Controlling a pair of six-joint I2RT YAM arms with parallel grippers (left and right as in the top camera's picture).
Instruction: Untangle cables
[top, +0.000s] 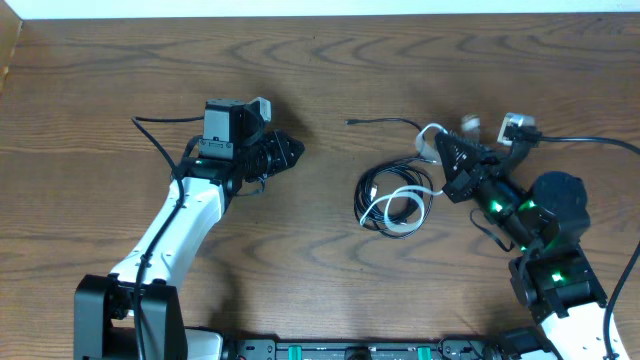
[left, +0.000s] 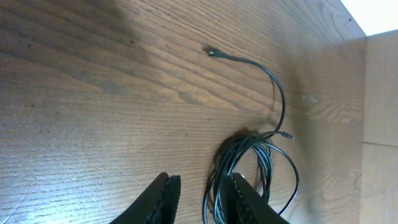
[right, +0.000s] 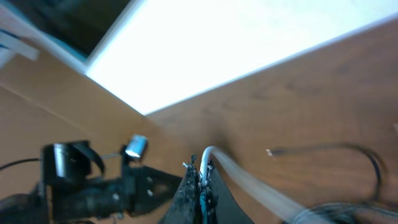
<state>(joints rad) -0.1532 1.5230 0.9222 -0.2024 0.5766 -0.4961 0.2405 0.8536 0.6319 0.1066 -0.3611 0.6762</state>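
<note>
The cables lie in a loose heap (top: 392, 200) on the desk (top: 320, 70), right of centre and between the two arms, nearer the right one. Most of the heap is black cords (top: 372, 188) wound into rough overlapping loops. One black end (top: 385, 122) runs out of the heap toward the far edge and lies flat, ending in a small plug (top: 351, 122). The white cord (top: 428, 128) threads through the loops, curls out at the near side of the heap and rises in an arc to the right tool.

The right tool (top: 438, 143) is closed tight on the white cord at the far right side of the heap. In the right wrist view its fingers (right: 200, 180) are pressed together, with the white cord (right: 239, 177) coming out from between them and falling away blurred toward the desk. The black plug (right: 268, 152) shows beyond it.

The left tool (top: 290, 152) is well to the left of the heap, pointing toward it, and touches no cable in the overhead view. In the left wrist view its jaws stand partly apart with bare wood and some black loops showing between them (left: 200, 183). The black coil (left: 249, 158) lies ahead of its right finger (left: 244, 198), and the loose plug (left: 211, 53) is farther off.
</note>
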